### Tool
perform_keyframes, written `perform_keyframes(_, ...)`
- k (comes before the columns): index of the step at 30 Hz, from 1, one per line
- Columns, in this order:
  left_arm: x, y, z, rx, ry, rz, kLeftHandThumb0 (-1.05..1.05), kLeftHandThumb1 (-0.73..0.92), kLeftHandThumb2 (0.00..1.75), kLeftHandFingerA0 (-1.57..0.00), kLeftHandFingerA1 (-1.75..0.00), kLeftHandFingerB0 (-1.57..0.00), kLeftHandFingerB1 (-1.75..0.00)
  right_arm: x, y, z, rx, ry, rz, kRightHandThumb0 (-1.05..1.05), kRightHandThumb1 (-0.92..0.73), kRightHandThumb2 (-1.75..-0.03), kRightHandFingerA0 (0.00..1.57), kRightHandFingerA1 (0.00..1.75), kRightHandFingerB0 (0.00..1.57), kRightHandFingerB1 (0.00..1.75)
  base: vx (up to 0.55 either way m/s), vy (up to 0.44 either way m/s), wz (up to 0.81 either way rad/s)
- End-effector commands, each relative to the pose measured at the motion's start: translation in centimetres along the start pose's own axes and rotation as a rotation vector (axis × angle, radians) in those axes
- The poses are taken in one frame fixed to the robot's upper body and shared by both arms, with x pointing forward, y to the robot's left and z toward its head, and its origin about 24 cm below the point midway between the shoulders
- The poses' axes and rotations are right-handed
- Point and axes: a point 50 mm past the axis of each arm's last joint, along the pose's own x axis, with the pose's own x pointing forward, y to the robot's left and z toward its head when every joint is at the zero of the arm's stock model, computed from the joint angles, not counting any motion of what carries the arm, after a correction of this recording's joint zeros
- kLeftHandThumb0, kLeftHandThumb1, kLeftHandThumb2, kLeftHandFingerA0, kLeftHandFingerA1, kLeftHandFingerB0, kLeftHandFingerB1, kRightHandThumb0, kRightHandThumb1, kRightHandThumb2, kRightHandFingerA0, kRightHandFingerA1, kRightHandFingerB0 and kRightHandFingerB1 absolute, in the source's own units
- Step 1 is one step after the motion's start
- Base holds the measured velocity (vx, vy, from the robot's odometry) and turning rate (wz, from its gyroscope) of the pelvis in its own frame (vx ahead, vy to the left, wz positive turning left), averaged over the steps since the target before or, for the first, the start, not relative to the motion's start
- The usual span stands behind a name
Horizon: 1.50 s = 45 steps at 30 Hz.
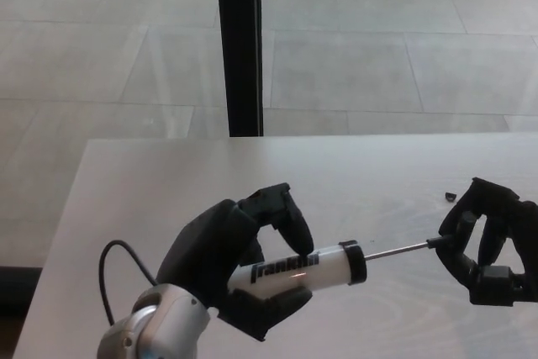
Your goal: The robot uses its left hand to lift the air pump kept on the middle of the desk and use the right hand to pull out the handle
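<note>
The left hand (239, 254) came in from the lower left, its silver wrist joint low in the frame and a black cable (118, 262) looping up behind it. The hand was turned so its back faced the camera, with the 2 thick fingers (282, 208) curled over the top of the air pump (298, 271) and the thumb pressed against the underside. It held the pump's white barrel firmly, clear of the desk (168, 182), with the barrel lying nearly level and rising slightly toward the right. Black lettering ran along the barrel between the palm and the fingertips, and a black collar capped the barrel's right end.

From that collar a thin metal rod (395, 250) stretched out to the right, bare and exposed between the 2 hands. Its far end met the right hand (483, 241), which entered from the right edge. That hand sat well apart from the left, at about the same height, with its fingers folded inward around the small black handle (437, 242) at the rod's tip. The exact contact of each finger on the handle could not be made out, but the hand was closed on it.

A small dark speck (450, 196) lay on the desk just above and left of the right hand.
</note>
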Motion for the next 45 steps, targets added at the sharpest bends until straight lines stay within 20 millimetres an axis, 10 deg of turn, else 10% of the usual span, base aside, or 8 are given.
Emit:
perform_keyframes(1, -1.1, 0.4, -2.3, 0.034, 0.081, -0.004, -0.16, 0.44, 1.4, -0.95, -1.75, -0.76, -1.73, 0.6, -1.6, 0.3, -0.005, -0.02, -0.05, -0.11, -0.53, -1.04, 0.89, 1.75, 0.76, 1.53, 0.0, 0.0, 0.0)
perform_keyframes(6, -1.6, 0.9, -3.2, 0.026, 0.112, -0.001, -0.18, 0.45, 1.42, -0.95, -1.75, -0.75, -1.74, 0.4, -1.8, 0.2, -0.009, -0.014, -0.047, -0.18, -0.48, -1.05, 1.18, 1.36, 0.99, 1.23, 0.0, 0.0, 0.0)
perform_keyframes(12, -1.6, 1.1, -3.2, 0.004, 0.114, 0.009, -0.2, 0.47, 1.37, -0.94, -1.75, -0.75, -1.73, 0.5, -1.3, 0.2, 0.009, -0.032, -0.048, -0.12, -0.52, -1.03, 0.9, 1.75, 0.76, 1.56, 0.0, 0.0, 0.0)
perform_keyframes(23, -1.5, 0.5, -2.9, -0.002, 0.105, 0.018, -0.17, 0.46, 1.4, -0.95, -1.75, -0.78, -1.72, 0.4, -0.8, 0.1, 0.043, -0.021, -0.011, -0.08, -0.54, -1.03, 0.91, 1.71, 0.83, 1.23, 0.0, 0.0, 0.0)
perform_keyframes(25, -1.4, 0.5, -2.8, 0.003, 0.111, 0.013, -0.19, 0.48, 1.37, -0.95, -1.75, -0.77, -1.72, 0.4, -0.7, 0.1, 0.084, -0.005, 0.053, -0.2, -0.7, -0.69, 0.86, 1.6, 0.67, 0.66, 0.0, 0.0, 0.0)
perform_keyframes(26, -1.4, 0.4, -2.8, -0.001, 0.106, 0.015, -0.17, 0.47, 1.39, -0.95, -1.75, -0.78, -1.71, 0.3, -0.6, -0.1, 0.053, 0.035, 0.147, -0.44, -0.68, -0.6, 0.72, 0.98, 0.27, 0.34, 0.0, 0.0, 0.0)
perform_keyframes(34, -1.2, 0.2, -2.8, 0.002, 0.105, 0.019, -0.17, 0.45, 1.39, -0.95, -1.75, -0.77, -1.74, -0.9, -1.2, -2.0, -0.152, 0.219, 0.505, -0.89, -0.48, -0.83, 0.0, 0.01, 0.0, 0.0, 0.0, 0.0, 0.0)
perform_keyframes(45, -1.4, 0.2, -3.4, 0.011, 0.134, 0.016, -0.18, 0.47, 1.38, -0.94, -1.75, -0.77, -1.73, -1.3, -4.3, -3.4, -0.167, 0.325, 0.497, -1.04, -0.69, -0.64, 0.0, 0.0, 0.0, 0.0, 0.0, 0.0, 0.0)
